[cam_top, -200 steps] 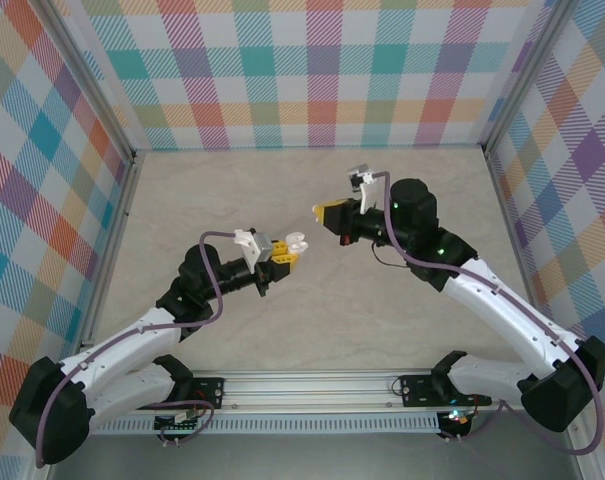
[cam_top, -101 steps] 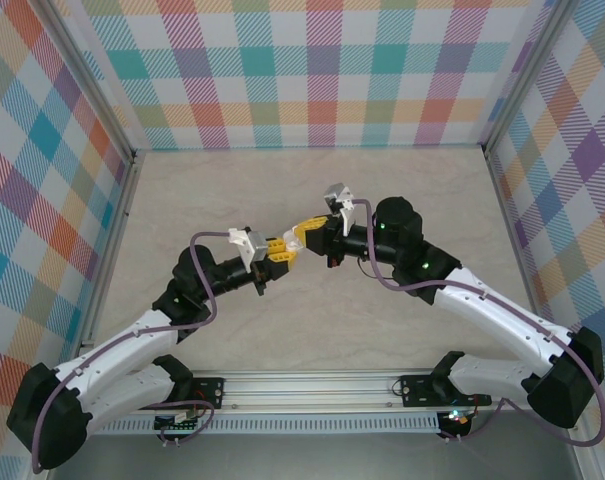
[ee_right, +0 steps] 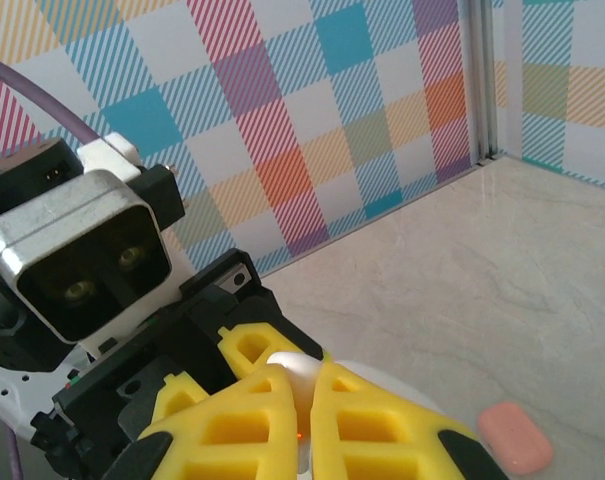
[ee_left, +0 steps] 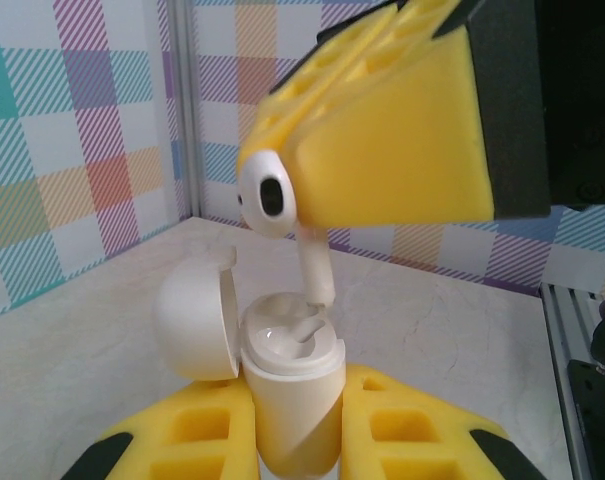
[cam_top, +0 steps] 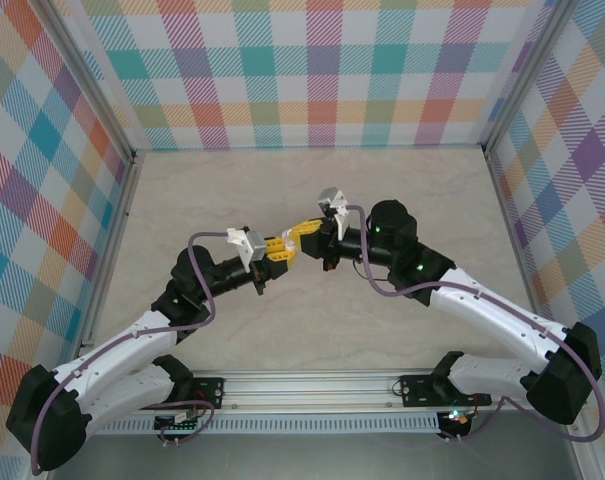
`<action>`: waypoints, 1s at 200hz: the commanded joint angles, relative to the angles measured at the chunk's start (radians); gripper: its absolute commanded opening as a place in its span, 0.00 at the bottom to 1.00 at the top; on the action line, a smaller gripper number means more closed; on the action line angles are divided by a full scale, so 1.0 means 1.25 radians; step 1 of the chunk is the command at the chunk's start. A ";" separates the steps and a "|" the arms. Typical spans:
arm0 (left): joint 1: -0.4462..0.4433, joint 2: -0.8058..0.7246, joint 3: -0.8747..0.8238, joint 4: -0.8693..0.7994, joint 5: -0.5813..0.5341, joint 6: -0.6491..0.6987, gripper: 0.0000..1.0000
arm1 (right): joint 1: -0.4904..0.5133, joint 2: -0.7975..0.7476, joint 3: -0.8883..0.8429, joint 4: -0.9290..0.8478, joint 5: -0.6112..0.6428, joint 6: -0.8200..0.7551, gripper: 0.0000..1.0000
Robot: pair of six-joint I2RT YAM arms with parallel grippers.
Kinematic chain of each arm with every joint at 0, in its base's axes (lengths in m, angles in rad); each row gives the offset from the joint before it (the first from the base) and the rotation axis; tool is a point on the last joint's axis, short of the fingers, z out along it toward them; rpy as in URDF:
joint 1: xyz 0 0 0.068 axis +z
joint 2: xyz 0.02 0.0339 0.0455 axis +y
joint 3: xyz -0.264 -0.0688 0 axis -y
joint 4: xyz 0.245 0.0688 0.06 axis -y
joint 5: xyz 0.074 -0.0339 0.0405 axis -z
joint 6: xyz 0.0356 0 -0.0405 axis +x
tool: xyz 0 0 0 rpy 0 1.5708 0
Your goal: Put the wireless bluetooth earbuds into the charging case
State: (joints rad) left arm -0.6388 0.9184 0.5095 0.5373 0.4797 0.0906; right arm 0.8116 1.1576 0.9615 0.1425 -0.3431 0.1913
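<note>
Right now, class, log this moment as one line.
left end effector: shut on open charging case | right end effector: shut on white earbud | stem: at case mouth, unseated

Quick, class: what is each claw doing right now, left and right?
The left claw: closed on the open white charging case.
The right claw: closed on a white earbud, stem pointing down at the case.

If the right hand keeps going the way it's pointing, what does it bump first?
Most likely the open white case held by the left hand. The right hand holds a white earbud right over it.
</note>
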 commanded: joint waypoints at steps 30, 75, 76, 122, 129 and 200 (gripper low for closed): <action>0.003 -0.023 0.018 0.023 -0.016 -0.007 0.00 | 0.007 0.014 -0.021 0.040 0.022 -0.044 0.08; 0.003 -0.024 0.017 0.021 -0.019 -0.009 0.00 | 0.007 0.011 -0.038 0.051 0.035 -0.045 0.08; 0.003 -0.023 0.017 0.021 -0.019 -0.009 0.00 | 0.007 0.011 -0.039 0.051 0.035 -0.045 0.08; 0.003 -0.022 0.018 0.023 -0.019 -0.010 0.00 | 0.008 0.010 -0.041 0.028 0.035 -0.040 0.08; 0.003 -0.023 0.018 0.023 -0.020 -0.010 0.00 | 0.008 0.009 -0.042 0.026 0.037 -0.034 0.09; 0.003 -0.022 0.015 0.019 -0.024 -0.010 0.00 | 0.008 0.005 0.031 -0.081 0.082 0.010 0.37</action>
State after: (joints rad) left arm -0.6388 0.9089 0.5095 0.5243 0.4515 0.0902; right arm 0.8188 1.1690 0.9363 0.1215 -0.2722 0.1787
